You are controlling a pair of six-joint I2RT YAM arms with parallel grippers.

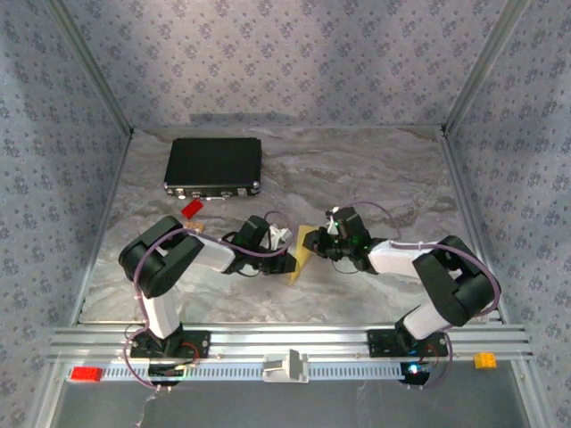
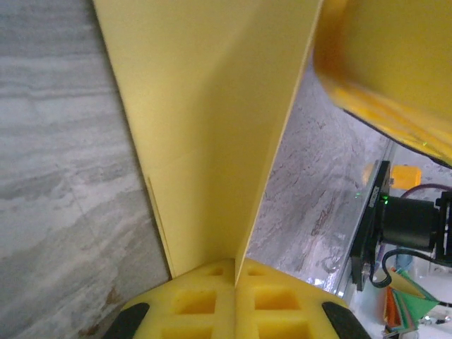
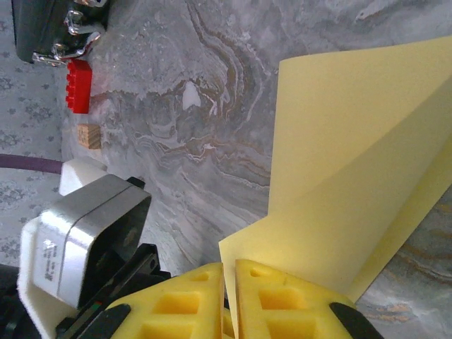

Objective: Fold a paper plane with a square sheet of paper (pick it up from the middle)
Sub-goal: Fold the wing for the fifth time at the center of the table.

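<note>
The square sheet of paper (image 1: 302,254), pale yellow and folded over on itself, is held up off the table's middle between both arms. My left gripper (image 1: 289,262) is shut on its left edge; in the left wrist view the sheet (image 2: 212,141) rises straight out of the closed yellow fingers (image 2: 275,304) of the gripper (image 2: 235,272). My right gripper (image 1: 315,244) is slightly open around the opposite side. In the right wrist view a corner of the sheet (image 3: 353,176) runs into the thin slit of the gripper (image 3: 229,272).
A black case (image 1: 214,166) lies at the back left, with a small red brick (image 1: 191,209) and a tan block (image 1: 198,228) in front of it. The marble tabletop (image 1: 375,169) is walled on three sides. An orange brick (image 1: 484,360) sits on the near rail.
</note>
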